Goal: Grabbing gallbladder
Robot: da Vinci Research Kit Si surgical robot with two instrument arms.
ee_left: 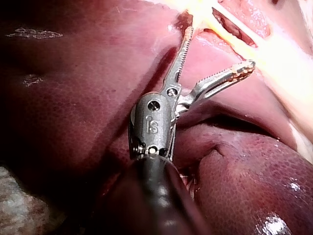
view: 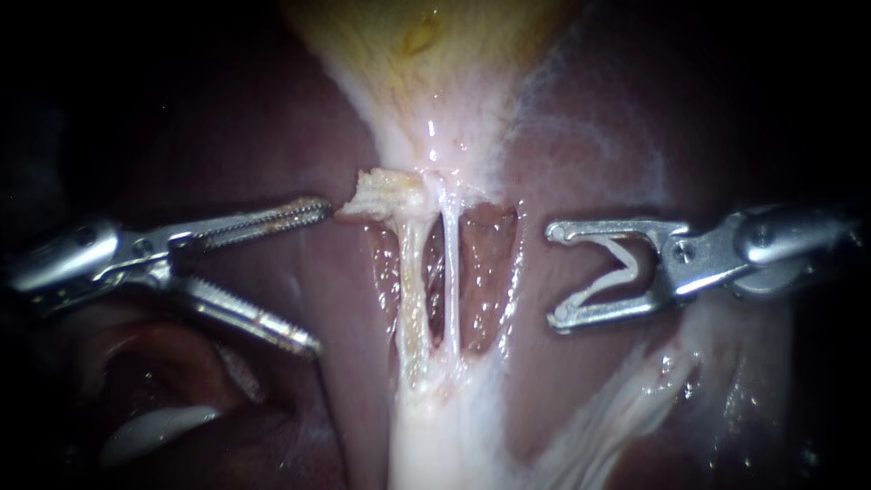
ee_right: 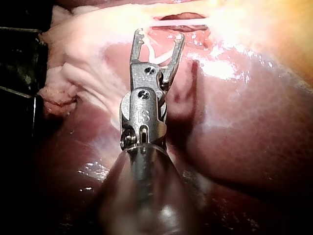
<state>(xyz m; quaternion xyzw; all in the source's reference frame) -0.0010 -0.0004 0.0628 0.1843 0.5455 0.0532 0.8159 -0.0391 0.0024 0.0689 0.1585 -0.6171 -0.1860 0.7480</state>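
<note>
The pale yellow gallbladder [view: 426, 45] narrows downward into two whitish tubes [view: 435, 272] stretched over the dark red liver [view: 272, 136]. A frayed flap of pale tissue [view: 376, 195] juts left at the neck. My left instrument [view: 318, 272] comes in from the left with toothed jaws open; its upper jaw tip lies just short of the flap. In the left wrist view the same open jaws [ee_left: 217, 49] point at the pale tissue [ee_left: 274, 54]. My right instrument [view: 555, 274] stands open to the right of the tubes, a V-shaped clip [view: 617, 268] seated inside it, also seen as open jaws [ee_right: 157, 36].
White fibrous tissue [view: 435, 436] fans out below the tubes toward the lower right. A pinkish fold [view: 172, 363] with a white edge lies under my left instrument. The liver's lobes [ee_left: 244, 171] bulge beside the left shaft. Dark surroundings [ee_right: 17, 63] sit beside the right instrument.
</note>
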